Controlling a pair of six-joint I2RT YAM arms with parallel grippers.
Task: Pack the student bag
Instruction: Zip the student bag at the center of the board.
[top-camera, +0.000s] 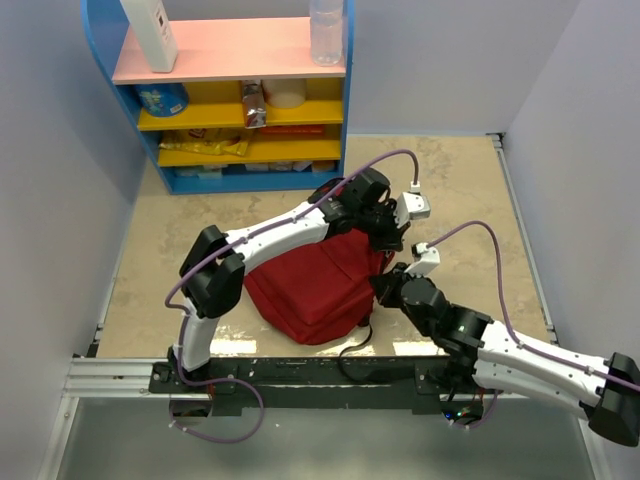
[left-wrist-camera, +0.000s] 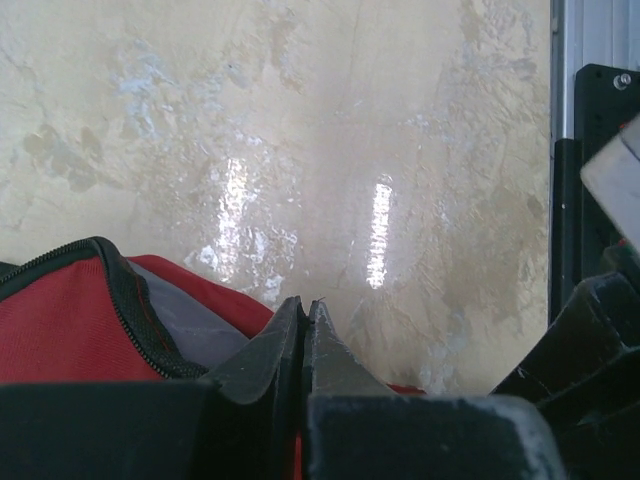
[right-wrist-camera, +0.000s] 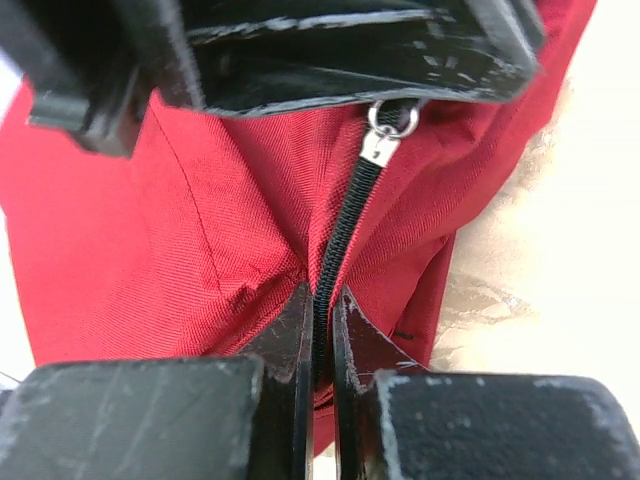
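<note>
The dark red student bag (top-camera: 310, 285) lies on the table in front of the arm bases. My left gripper (top-camera: 388, 235) reaches over its far right end. In the left wrist view its jaws (left-wrist-camera: 305, 305) are pressed together, with the bag's red fabric and black zipper edge (left-wrist-camera: 110, 290) at lower left. In the right wrist view the silver zipper pull (right-wrist-camera: 385, 135) runs up into the left gripper's black body. My right gripper (top-camera: 388, 287) is shut (right-wrist-camera: 322, 300) on the bag's black zipper seam (right-wrist-camera: 345, 225), pinching the red fabric (right-wrist-camera: 150, 250).
A blue shelf unit (top-camera: 220, 90) stands at the back left with a clear bottle (top-camera: 327, 30), a white container (top-camera: 150, 35) and small items. Grey walls close in left and right. A metal rail (top-camera: 110, 375) runs along the near edge.
</note>
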